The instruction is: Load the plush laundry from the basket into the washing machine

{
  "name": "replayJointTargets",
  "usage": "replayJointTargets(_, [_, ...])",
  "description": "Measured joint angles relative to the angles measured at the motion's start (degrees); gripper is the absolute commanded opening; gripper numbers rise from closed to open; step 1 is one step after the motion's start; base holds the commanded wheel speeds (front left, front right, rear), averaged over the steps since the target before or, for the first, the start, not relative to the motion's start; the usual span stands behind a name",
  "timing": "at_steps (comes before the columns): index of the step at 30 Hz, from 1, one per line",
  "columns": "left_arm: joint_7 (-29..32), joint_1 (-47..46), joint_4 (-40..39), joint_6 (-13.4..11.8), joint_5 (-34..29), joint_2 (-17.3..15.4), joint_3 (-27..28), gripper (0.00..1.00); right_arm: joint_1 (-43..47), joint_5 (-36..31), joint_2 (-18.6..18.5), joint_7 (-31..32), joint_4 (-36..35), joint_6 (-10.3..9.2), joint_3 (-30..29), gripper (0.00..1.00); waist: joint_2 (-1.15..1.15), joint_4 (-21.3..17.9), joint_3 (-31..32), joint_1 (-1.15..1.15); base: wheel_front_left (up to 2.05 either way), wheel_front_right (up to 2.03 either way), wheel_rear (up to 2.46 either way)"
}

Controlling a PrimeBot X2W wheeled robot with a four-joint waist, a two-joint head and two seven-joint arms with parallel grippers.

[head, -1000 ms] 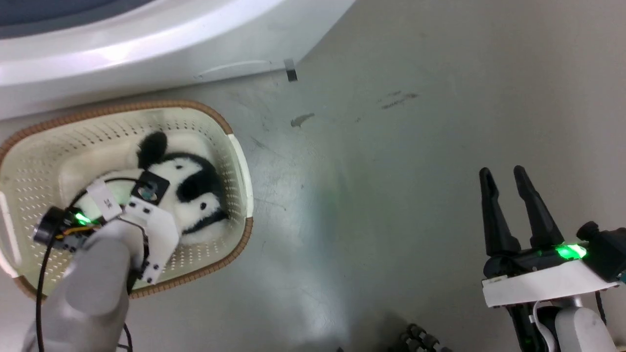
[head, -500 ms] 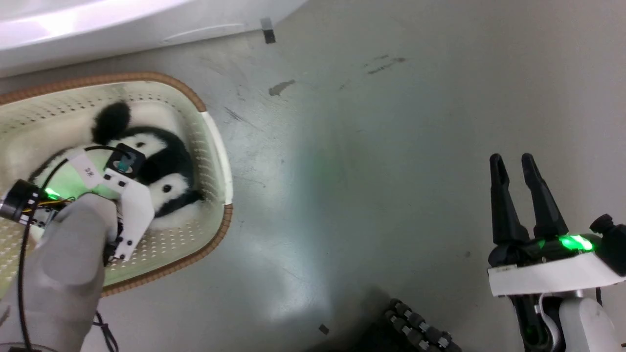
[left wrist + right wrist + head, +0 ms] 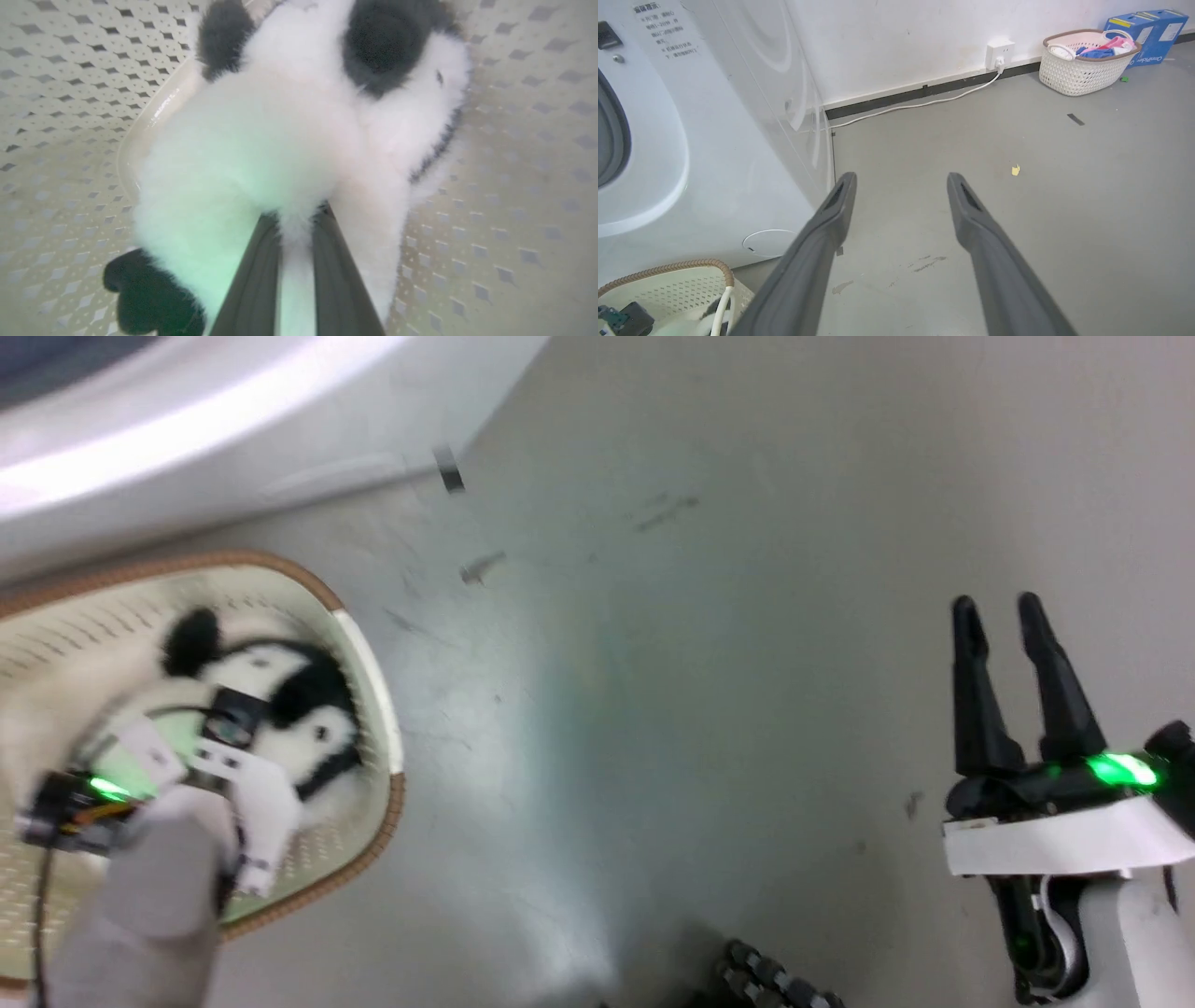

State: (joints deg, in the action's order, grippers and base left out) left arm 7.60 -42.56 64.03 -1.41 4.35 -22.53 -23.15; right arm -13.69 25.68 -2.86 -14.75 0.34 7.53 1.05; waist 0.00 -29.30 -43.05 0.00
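The panda plush (image 3: 280, 686) lies in the cream basket (image 3: 359, 644) at the left of the head view, blurred. My left wrist (image 3: 233, 756) covers part of it from above. In the left wrist view my left gripper (image 3: 295, 219) is shut on the panda (image 3: 280, 140), its fingertips sunk in a pinched fold of white fur, with the basket's perforated wall (image 3: 514, 140) all round. My right gripper (image 3: 999, 616) hangs open over bare floor at the right, holding nothing (image 3: 901, 179). The white washing machine (image 3: 187, 429) stands behind the basket, and its front (image 3: 668, 140) shows beside the basket's rim (image 3: 668, 268).
Grey floor stretches between the basket and my right gripper, with a dark tape mark (image 3: 450, 469). My base's treads (image 3: 775, 980) show at the bottom edge. Far off by the wall stand a second basket of clothes (image 3: 1087, 70), a blue box (image 3: 1153, 28) and a socket with a white cable (image 3: 1000, 49).
The head camera has moved, so the whole picture has shifted and blurred. My left gripper stays on the panda inside the basket. The right gripper stays open.
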Motion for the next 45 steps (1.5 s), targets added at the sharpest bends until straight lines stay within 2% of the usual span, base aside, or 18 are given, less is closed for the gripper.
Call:
replayJointTargets(7, [-7.9,3.6,2.4,0.6,2.3,6.1,-0.3,0.00,3.5,-5.0,0.0,0.0,-0.5,0.00,-2.8,1.00,0.00,3.8,9.3,0.00,0.00,0.00,0.00])
replayJointTargets(10, [-12.9,5.6,2.9,1.8,3.2,8.3,-0.3,0.00,5.3,-6.8,0.0,0.0,-0.7,0.00,-3.4,1.00,0.00,5.9,13.7,-0.01,0.00,0.00,0.00])
replayJointTargets(15, [-20.0,8.4,2.9,3.3,5.1,11.0,-0.1,0.00,8.8,-8.8,0.0,0.0,-1.0,0.00,-4.2,1.00,0.00,9.4,20.9,-0.02,0.00,0.00,0.00])
replayJointTargets(20, [-21.8,11.1,-0.7,4.6,6.1,12.5,0.0,0.00,11.3,-10.4,0.0,0.0,-1.2,0.00,-4.3,1.00,0.00,13.0,27.3,-0.02,0.00,0.00,0.00])
replayJointTargets(25, [-21.9,15.4,-12.6,4.5,6.9,12.1,1.8,0.00,13.5,-11.7,0.0,0.0,-1.4,0.00,-4.3,1.00,0.00,16.1,32.2,-0.02,0.00,0.00,0.00])
replayJointTargets(32, [-22.2,22.0,-31.0,2.1,6.8,10.2,5.4,0.00,14.6,-11.9,0.0,0.0,-2.1,0.00,-4.3,1.00,0.00,18.0,34.9,-0.02,0.00,0.00,0.00])
replayJointTargets(36, [-22.2,22.5,-39.2,1.0,6.2,9.1,7.3,0.00,14.6,-11.5,0.0,0.0,-2.4,0.00,-4.2,1.00,0.00,17.5,33.3,0.00,0.00,0.00,0.00])
replayJointTargets(40, [-21.9,21.5,-43.8,0.3,5.9,7.4,8.8,0.00,14.3,-11.1,0.0,0.0,-2.8,0.00,-3.7,1.00,0.00,16.7,30.4,0.00,0.00,0.00,0.00])
replayJointTargets(43, [-19.6,17.8,-46.6,0.0,5.7,5.2,9.9,0.00,13.2,-10.5,0.0,0.0,-3.0,0.00,-3.5,1.00,0.00,16.0,27.5,0.00,0.00,0.00,0.00])
replayJointTargets(45, [-16.4,11.7,-49.4,-0.1,5.2,2.5,11.3,0.00,10.9,-9.8,0.0,0.0,-3.3,0.00,-3.2,1.00,0.00,15.1,24.1,0.01,0.00,0.00,0.00])
